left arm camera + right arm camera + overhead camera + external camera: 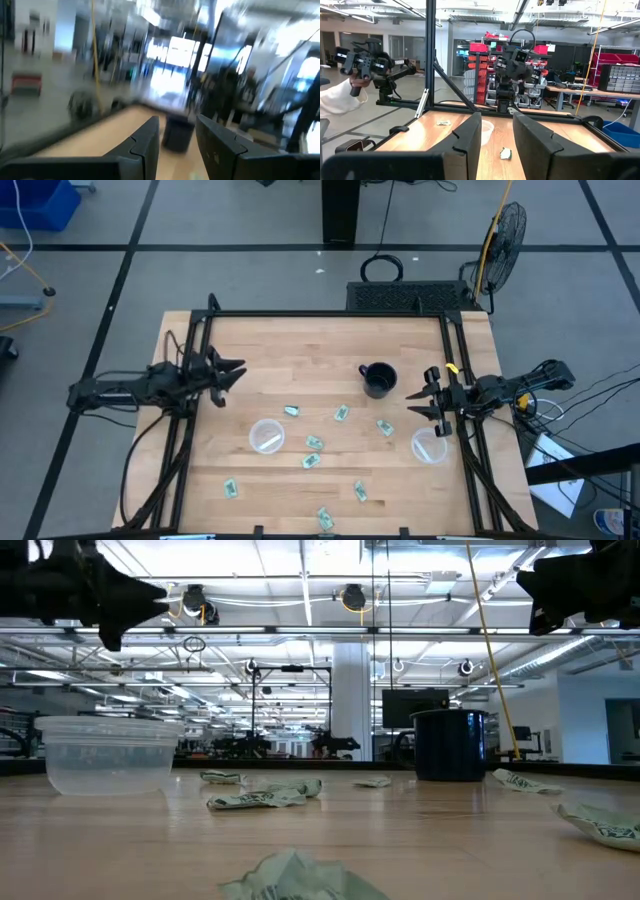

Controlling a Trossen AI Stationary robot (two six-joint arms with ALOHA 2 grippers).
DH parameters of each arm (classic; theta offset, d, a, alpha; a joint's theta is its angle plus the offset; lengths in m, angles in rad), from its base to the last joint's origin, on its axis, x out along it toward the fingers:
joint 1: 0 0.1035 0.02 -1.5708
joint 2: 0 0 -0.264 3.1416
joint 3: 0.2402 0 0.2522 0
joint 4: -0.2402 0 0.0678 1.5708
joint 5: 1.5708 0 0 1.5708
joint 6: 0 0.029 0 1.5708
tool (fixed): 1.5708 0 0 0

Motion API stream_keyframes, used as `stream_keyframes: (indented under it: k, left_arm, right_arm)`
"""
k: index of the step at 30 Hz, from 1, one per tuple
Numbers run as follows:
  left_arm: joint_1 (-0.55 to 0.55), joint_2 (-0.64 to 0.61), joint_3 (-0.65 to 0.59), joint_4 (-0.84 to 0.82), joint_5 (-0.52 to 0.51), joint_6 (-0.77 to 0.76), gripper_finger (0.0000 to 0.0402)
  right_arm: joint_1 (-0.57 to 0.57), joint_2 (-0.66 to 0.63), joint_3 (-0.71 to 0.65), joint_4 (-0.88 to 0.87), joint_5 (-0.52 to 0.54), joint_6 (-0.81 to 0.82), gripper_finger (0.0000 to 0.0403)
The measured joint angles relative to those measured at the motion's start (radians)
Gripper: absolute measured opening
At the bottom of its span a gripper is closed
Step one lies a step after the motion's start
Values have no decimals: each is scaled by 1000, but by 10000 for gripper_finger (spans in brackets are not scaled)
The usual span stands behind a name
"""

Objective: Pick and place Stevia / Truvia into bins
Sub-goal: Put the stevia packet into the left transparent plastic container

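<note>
High view first: we've got a wooden table (300, 350) with both arms up in the air at the sides, the right one still and the left one moving. The left gripper (232, 370) sits over the table's 9 o'clock edge, fingers a narrow gap apart with nothing between them. The right gripper (425, 402) is over at 3 o'clock, also narrowly parted and empty.

The sweetener packets (313, 443) are scattered flat on the wood, mostly from the middle down toward 6 o'clock. We count about nine: a few near the centre, one at 7 o'clock (231, 489), one at 6 o'clock (324, 518) right by the front edge, and one beside it toward 5 o'clock (360, 491).

Two clear plastic cups are the bins. One (267, 436) stands left of centre, and it looks like something white lies in it, though we can't tell what. The other cup (430, 446) is at 4 o'clock, almost under the right gripper. A black mug (378, 380) stands upright just right of centre, handle pointing toward 9 o'clock.

From the low view the near cup (104, 753) looks upright, with crumpled packets (256, 800) lying beside it and the mug (450, 744) farther back.

In the right wrist view a person's sleeve (337, 102) shows beyond the table.
</note>
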Motion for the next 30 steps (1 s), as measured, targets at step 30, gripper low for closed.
stream_keyframes:
  k: [30]
  left_arm:
    - [-4, 1275, 539, -250, 222, 235, 131]
  right_arm:
    - [0, 0, 0, 0, 0, 0, 105]
